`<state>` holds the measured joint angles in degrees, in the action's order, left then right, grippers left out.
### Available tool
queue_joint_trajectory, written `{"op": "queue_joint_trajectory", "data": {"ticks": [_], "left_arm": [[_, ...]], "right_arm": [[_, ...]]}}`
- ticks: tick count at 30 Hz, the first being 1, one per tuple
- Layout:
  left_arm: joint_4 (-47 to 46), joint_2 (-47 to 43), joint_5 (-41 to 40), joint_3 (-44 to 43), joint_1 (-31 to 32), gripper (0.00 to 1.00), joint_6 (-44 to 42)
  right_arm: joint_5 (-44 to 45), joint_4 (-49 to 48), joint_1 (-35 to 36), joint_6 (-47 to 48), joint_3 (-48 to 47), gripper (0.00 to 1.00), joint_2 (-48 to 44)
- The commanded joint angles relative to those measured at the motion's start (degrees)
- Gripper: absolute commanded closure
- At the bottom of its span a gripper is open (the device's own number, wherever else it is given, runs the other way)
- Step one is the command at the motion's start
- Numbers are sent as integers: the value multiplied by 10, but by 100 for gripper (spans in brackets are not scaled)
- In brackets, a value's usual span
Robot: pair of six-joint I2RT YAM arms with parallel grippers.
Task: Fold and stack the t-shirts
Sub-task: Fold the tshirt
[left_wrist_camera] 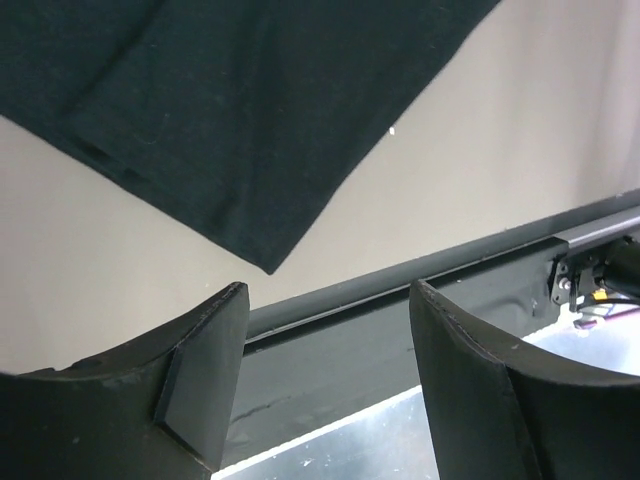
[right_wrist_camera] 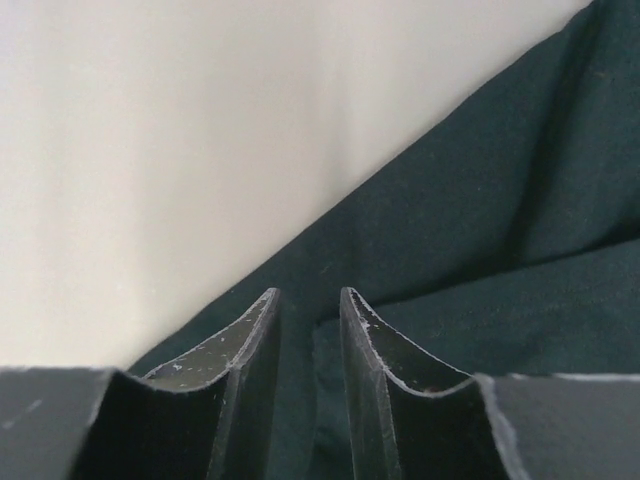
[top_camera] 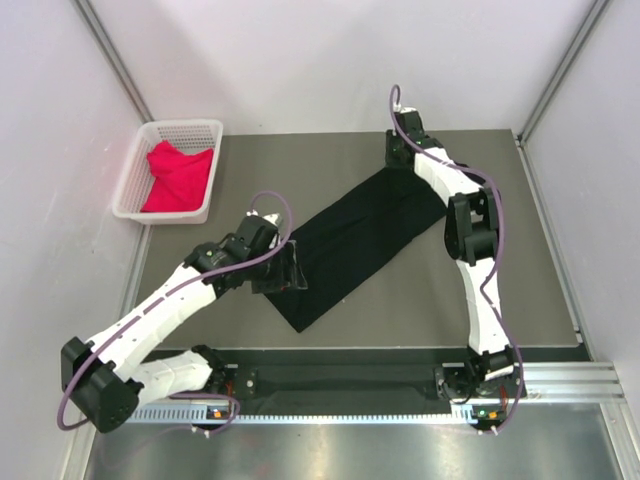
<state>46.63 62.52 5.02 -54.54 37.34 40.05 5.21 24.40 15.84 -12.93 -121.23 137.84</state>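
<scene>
The right gripper [right_wrist_camera: 308,300], jaws narrowly apart with the black t-shirt [right_wrist_camera: 500,250] under and between them (a true pinch cannot be told), should seize the edge fully before lifting, while the left gripper [left_wrist_camera: 328,290] hangs spread and empty, the shirt's corner just ahead.

A white plastic lattice basket [top_camera: 128,190] sits at the upper left of the top view, at the far-left corner of the tabletop [top_camera: 400,310] and close to the pale left wall [top_camera: 50,150]. The tabletop is a flat grey-olive surface filling the middle of the frame. A slanted metal post [top_camera: 110,55] rises at the upper left, and another [top_camera: 565,65] at the upper right. Along the bottom runs a dark strip [top_camera: 340,380], with a ribbed aluminium rail [top_camera: 570,378] at the lower right. In the left wrist view the tabletop [left_wrist_camera: 520,140] looks beige, bordered by a dark edge rail [left_wrist_camera: 400,275] across the lower half.
</scene>
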Motion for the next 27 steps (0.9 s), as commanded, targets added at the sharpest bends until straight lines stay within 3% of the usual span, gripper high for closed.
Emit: {"op": "queue_joint_trajectory", "data": {"ticks": [1,27], "left_arm": [[10,1,-14,-17,-14,30,-16],[12,-2,54,-3,-108,31,-38]], "right_arm": [[37,21,17,25,-29,68,10],[51,23,26,33,-7,70,37]]}}
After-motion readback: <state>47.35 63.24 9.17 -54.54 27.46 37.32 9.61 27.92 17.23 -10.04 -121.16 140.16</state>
